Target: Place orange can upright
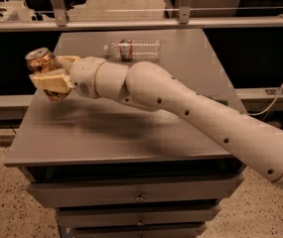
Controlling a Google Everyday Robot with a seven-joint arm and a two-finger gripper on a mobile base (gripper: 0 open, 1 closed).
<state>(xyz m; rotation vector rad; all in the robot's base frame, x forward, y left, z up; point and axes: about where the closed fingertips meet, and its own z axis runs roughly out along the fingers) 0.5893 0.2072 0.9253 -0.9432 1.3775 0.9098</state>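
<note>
Orange can [39,60] — held tilted, silver top turned up and left, clamped within the gripper [47,72] above the left edge of the grey drawer table [131,133]. Clear plastic bottle [132,49] — laid sideways at the table's far end.

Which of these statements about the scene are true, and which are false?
1. The claw holds the orange can in the air near the left side of the grey table. True.
2. The orange can stands upright on the table. False: it is gripped in the claw and is off the surface.
3. A clear plastic bottle lies on its side on the far part of the table. True.
4. The bottle touches the orange can. False: they are well apart, the bottle farther back and to the right of the can.
</note>
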